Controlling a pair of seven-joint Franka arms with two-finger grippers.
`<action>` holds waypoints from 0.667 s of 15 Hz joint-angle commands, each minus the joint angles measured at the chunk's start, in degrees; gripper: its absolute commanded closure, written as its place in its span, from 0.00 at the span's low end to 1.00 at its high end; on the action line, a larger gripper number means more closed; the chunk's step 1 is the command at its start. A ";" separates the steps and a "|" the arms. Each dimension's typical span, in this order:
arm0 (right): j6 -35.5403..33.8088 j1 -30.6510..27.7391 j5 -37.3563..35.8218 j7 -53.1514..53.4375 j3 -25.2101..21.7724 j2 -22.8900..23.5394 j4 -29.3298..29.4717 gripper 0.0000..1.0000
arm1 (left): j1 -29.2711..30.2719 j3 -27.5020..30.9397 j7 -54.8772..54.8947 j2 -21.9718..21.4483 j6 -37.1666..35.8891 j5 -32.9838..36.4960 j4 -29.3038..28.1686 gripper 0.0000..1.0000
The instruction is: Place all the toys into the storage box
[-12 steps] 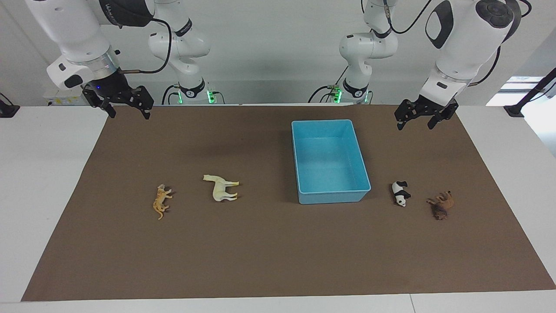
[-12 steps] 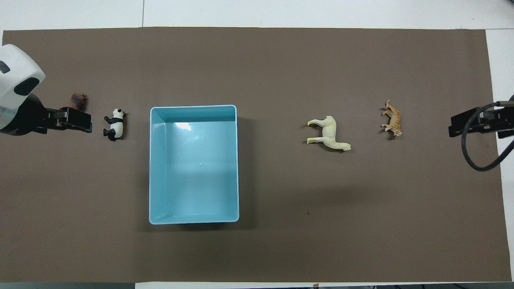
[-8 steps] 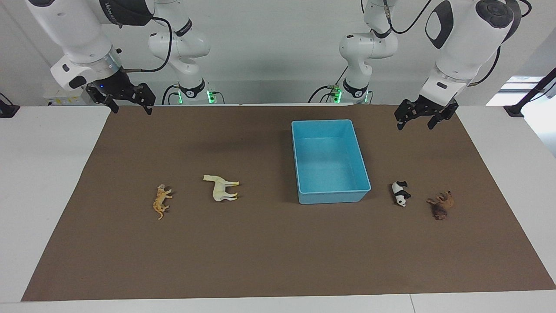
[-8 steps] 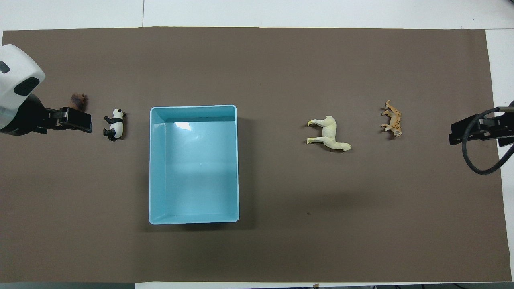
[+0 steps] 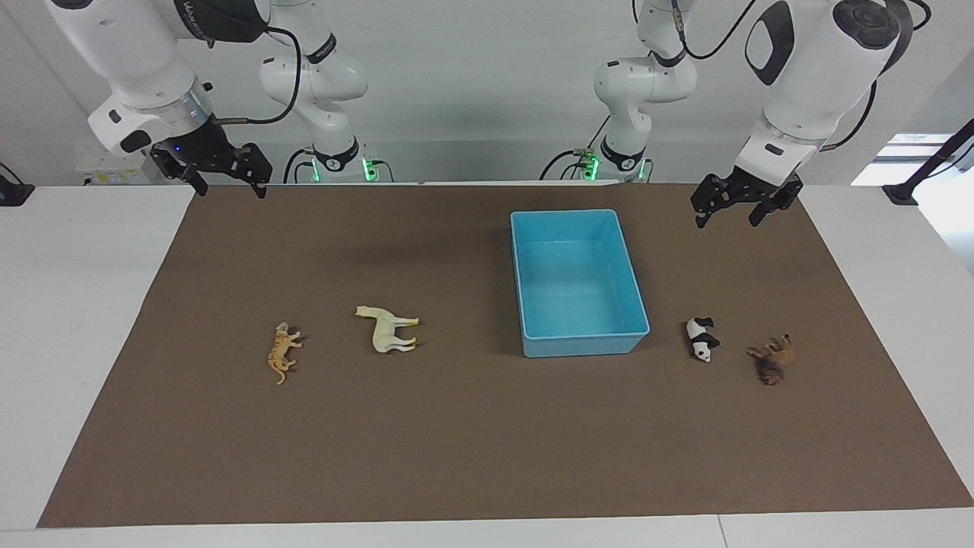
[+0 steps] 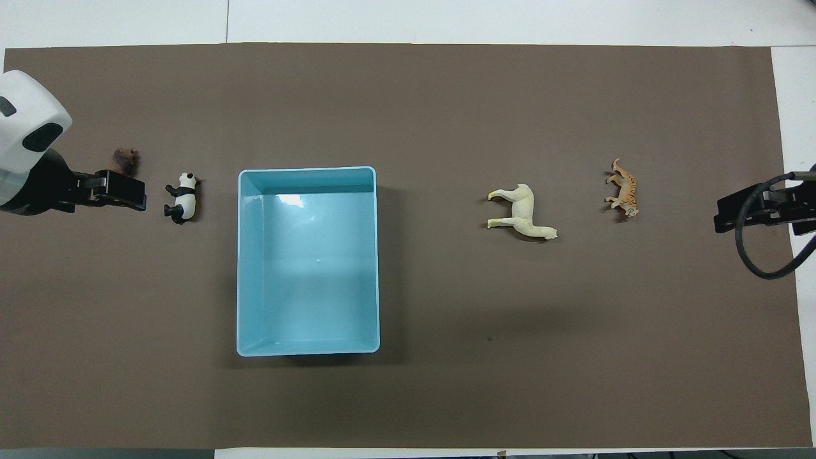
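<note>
With all four plastic animal toys lying on the table outside the empty light blue plastic storage box (image 5: 578,281), the left gripper (image 5: 735,207), fingers spread and empty, should descend squarely over the black-and-white panda figurine (image 5: 702,339) beside the box, while the right gripper (image 5: 225,181), also spread, waits.

**Open mat around 4 figurines and 1 bin**

The light blue rectangular plastic storage box (image 5: 578,281) is the only tall obstacle on the brown mat (image 5: 487,449); its interior holds nothing. Toward the left arm's end, the black-and-white panda figurine (image 5: 702,339) lies near the box wall with a clear gap, and the dark brown lion figurine (image 5: 774,358) lies near the panda. Toward the right arm's end, the cream-yellow horse figurine (image 5: 388,329) and the orange striped tiger figurine (image 5: 282,352) lie apart, bare mat around each. Both grippers, left (image 5: 736,199) and right (image 5: 217,173), hang high over the mat's opposite ends, fingers spread.
</note>
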 commanded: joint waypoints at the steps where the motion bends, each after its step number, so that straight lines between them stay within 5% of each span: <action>1: -0.07 -2.46 -0.54 0.66 0.44 -1.21 -1.24 0.00 | 0.06 0.11 0.16 -1.03 -0.23 0.98 -0.63 0.00; 5: 2.81 -1.86 0.17 -0.74 0.62 -1.30 -1.94 0.00 | 0.06 0.11 0.16 -1.03 -0.23 0.98 -0.63 0.00; 10: 18.89 -1.77 0.17 -0.31 0.62 -1.49 -11.25 0.00 | 0.06 0.19 -0.01 -1.12 -0.32 0.98 -0.89 0.00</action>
